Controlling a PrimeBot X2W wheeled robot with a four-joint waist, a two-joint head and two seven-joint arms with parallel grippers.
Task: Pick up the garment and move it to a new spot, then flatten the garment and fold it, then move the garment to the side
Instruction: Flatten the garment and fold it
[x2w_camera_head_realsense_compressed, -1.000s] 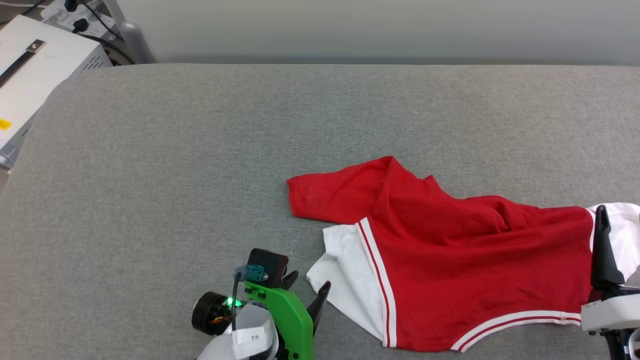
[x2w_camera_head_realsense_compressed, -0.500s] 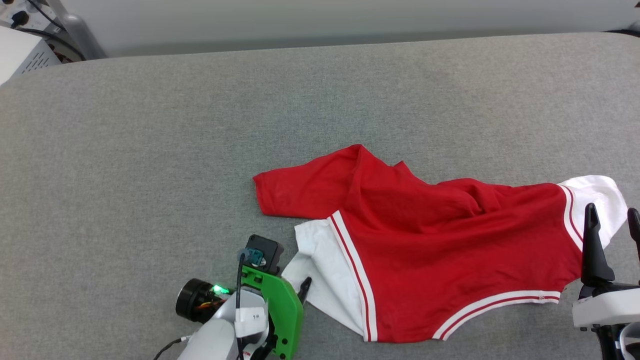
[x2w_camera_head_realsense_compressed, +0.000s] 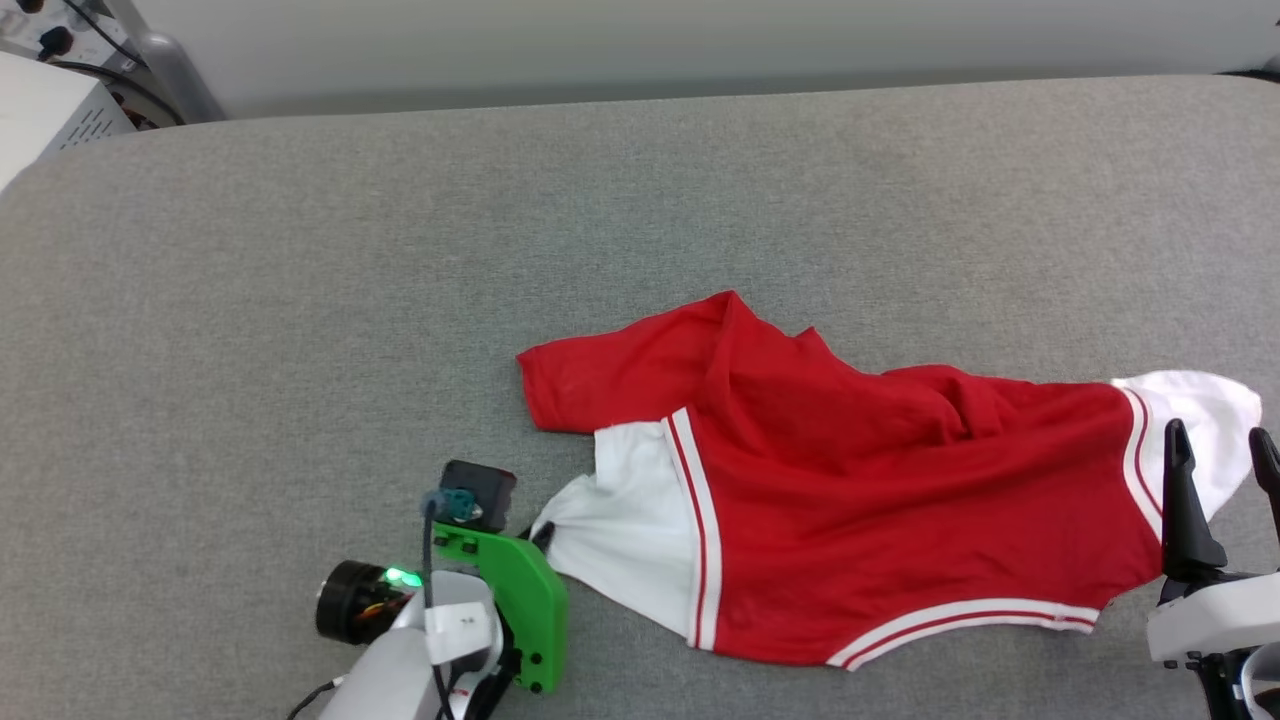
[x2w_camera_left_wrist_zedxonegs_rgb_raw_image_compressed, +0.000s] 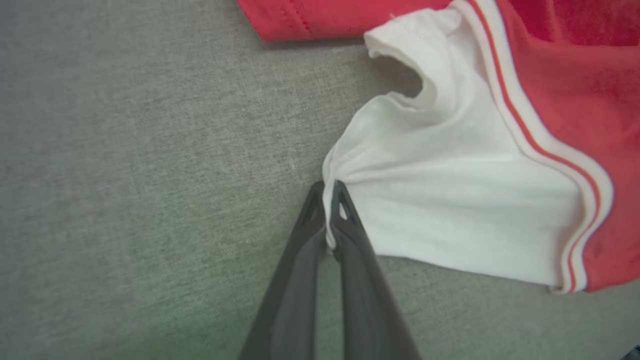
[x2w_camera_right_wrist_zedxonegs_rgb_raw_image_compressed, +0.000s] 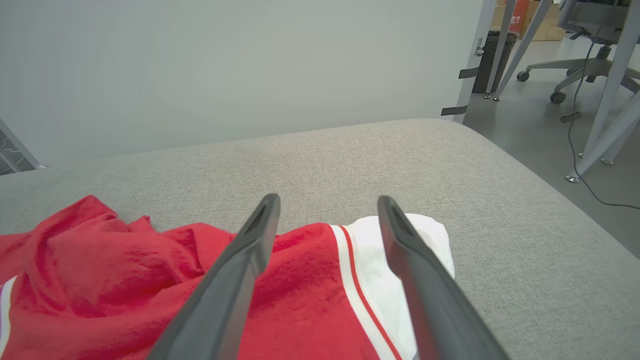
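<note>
1 rumpled red-and-white garment (x2w_camera_head_realsense_compressed: 880, 500), grey woven surface (x2w_camera_head_realsense_compressed: 300, 300)

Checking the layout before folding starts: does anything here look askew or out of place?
The garment lies crumpled and skewed on the grey table, its red body bunched in ridges. The left tool is shut on the edge of its white sleeve, puckering it. Nothing looks torn or spilled.

Red-white garment (x2w_camera_head_realsense_compressed: 880, 510) — rumpled, sleeve pinched
</note>
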